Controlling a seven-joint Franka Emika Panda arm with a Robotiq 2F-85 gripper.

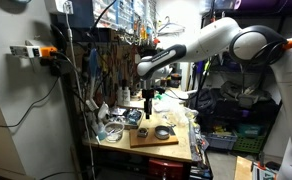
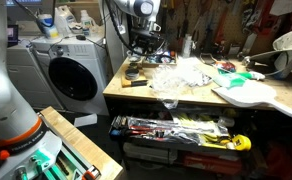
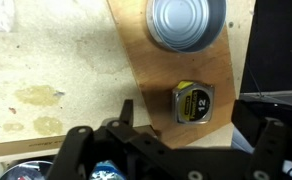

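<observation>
My gripper [image 3: 198,128] is open and empty, and hangs above a wooden board [image 3: 146,70] on the workbench. A yellow and black tape measure [image 3: 193,102] lies on the board, just ahead of and between the two fingers. A round silver tin [image 3: 186,22] stands on the board beyond the tape measure. In an exterior view the gripper [image 1: 148,101] points straight down over the board [image 1: 154,140], with the tape measure [image 1: 143,132] and the tin [image 1: 163,131] below it. It also shows in the other exterior view [image 2: 141,50] at the bench's far end.
The bench top [image 3: 46,90] beside the board is pale and stained. Tools hang on the wall behind [image 1: 106,60]. Crumpled clear plastic [image 2: 178,75] and a white dustpan [image 2: 251,95] lie on the bench. A washing machine [image 2: 71,75] stands next to it.
</observation>
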